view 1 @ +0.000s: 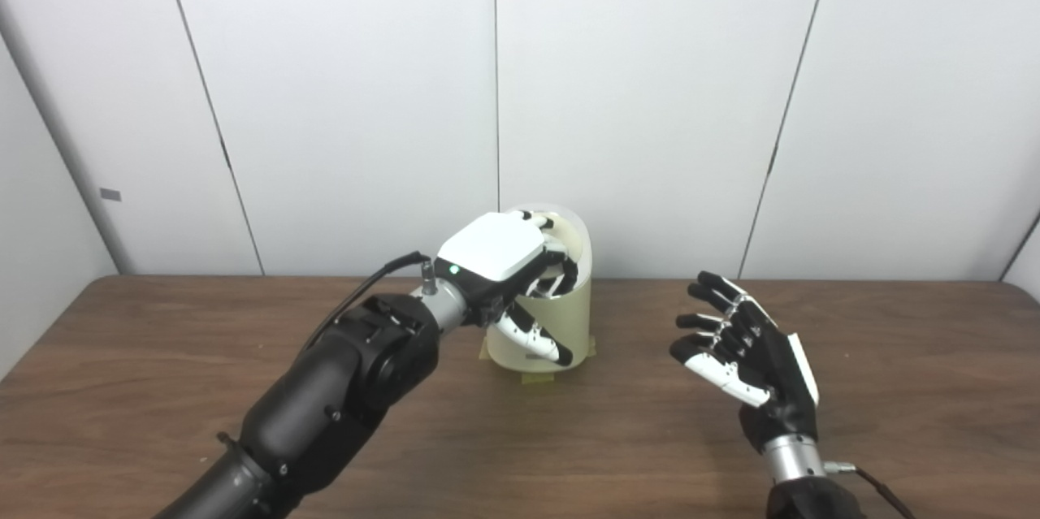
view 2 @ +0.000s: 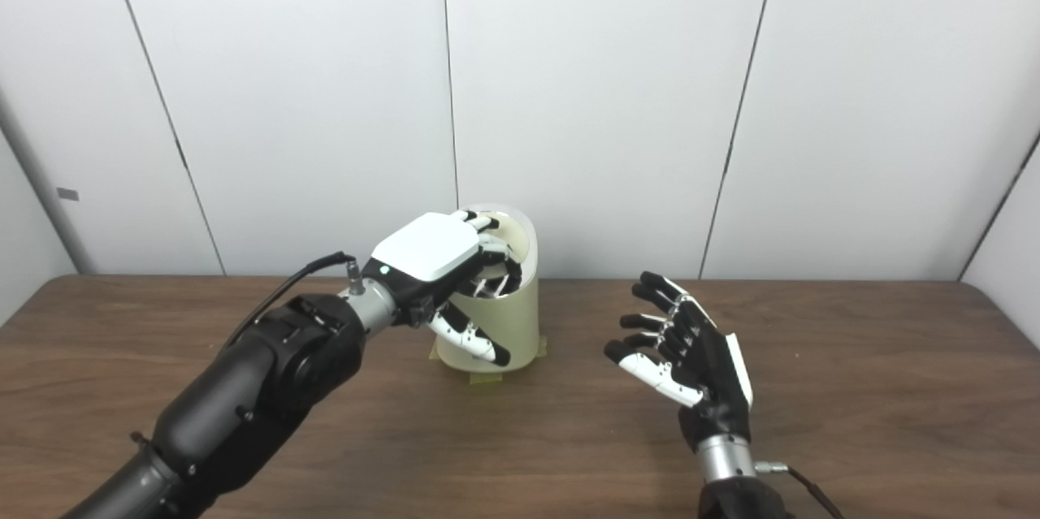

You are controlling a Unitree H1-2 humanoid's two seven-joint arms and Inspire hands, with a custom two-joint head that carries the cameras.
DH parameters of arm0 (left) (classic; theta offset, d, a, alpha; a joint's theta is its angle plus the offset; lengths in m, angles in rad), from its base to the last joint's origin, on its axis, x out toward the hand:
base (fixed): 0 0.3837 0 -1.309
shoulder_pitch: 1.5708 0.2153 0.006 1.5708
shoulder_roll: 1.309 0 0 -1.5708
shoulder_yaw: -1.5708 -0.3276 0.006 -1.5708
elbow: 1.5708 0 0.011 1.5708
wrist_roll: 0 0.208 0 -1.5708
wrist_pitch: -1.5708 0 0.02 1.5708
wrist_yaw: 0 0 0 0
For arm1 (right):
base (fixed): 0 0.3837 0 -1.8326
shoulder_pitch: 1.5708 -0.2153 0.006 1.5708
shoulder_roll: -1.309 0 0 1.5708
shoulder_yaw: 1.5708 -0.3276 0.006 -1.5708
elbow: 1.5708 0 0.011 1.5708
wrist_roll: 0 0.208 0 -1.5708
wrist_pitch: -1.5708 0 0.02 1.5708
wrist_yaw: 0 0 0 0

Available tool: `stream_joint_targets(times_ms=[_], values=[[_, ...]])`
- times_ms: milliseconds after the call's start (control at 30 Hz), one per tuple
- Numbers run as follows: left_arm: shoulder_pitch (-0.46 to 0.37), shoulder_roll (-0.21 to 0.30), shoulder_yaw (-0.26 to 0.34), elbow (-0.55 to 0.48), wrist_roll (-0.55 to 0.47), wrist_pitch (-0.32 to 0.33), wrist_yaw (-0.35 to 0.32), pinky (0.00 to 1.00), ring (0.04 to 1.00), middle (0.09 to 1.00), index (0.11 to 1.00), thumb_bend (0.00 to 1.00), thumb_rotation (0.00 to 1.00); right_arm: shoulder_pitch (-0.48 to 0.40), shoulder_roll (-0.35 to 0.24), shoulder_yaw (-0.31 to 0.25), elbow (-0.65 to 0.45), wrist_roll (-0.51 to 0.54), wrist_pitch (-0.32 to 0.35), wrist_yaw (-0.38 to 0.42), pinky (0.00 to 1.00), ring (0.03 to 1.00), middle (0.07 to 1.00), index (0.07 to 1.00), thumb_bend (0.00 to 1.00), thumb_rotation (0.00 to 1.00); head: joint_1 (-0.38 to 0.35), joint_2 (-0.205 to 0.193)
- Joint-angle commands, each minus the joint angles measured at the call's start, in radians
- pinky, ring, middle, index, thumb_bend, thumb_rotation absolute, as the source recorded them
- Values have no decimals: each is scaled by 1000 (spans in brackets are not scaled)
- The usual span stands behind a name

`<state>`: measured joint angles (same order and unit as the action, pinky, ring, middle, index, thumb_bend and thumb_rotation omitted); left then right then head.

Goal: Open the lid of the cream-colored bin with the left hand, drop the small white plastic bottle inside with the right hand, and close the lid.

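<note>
From my left eye, I see a brown wooden table [view 1: 162,340] against a plain white panelled wall [view 1: 341,97]. A cream-colored bin [view 1: 569,316] stands upright near the middle of the table, toward its far edge, with strips of yellowish tape [view 1: 536,378] at its base. My left hand [view 1: 508,267] sits at the top of the bin, white back plate facing up. Its fingers [view 1: 552,247] curl over the rim at the opening while the thumb points down along the front wall. The lid [view 1: 578,231] looks tipped up behind my fingers, though my hand hides most of it, and I cannot tell how firmly I grip it. My right hand [view 1: 743,352] hovers above the table to the right of the bin, well apart from it, palm turned toward the bin, fingers spread and holding nothing. I cannot see the small white bottle anywhere.

From my right eye, the same scene sits slightly further left. The bin's cream-colored opening [view 2: 496,279] shows beneath my left hand's curled fingers, and the pale lid rises behind them. My right hand is empty and spread, clear of both bin and table.
</note>
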<state>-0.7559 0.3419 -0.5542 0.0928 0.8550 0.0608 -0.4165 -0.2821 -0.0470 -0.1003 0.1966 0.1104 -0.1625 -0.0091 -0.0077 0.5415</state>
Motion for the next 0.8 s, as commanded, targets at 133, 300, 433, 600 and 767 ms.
stream_joint_targets(times_ms=[133, 300, 433, 600, 767], values=[[25, 43, -68, 5, 39, 43, -221, 1000, 968, 832, 777, 869, 354, -51, -5, -3, -22, -9, -43, -3, 500, 611, 761, 761, 767, 227, 2, 2], [17, 52, -72, -19, 65, 59, -264, 1000, 971, 833, 784, 859, 364, -52, -8, -5, -18, -10, -46, 1, 506, 612, 759, 758, 768, 230, 5, 5], [16, 54, -76, -34, 90, 70, -290, 1000, 969, 828, 780, 857, 375, -49, -7, -2, -33, -16, -36, -2, 512, 611, 760, 756, 770, 239, 8, 6], [18, 57, -70, -42, 107, 81, -310, 1000, 963, 826, 771, 858, 382, -49, -9, -4, -27, -10, -36, 2, 518, 620, 770, 764, 764, 234, 10, 7], [15, 62, -72, -49, 125, 99, -334, 1000, 970, 840, 778, 862, 395, -53, -11, -8, -11, -2, -46, 6, 506, 617, 763, 760, 767, 227, 13, 7]])
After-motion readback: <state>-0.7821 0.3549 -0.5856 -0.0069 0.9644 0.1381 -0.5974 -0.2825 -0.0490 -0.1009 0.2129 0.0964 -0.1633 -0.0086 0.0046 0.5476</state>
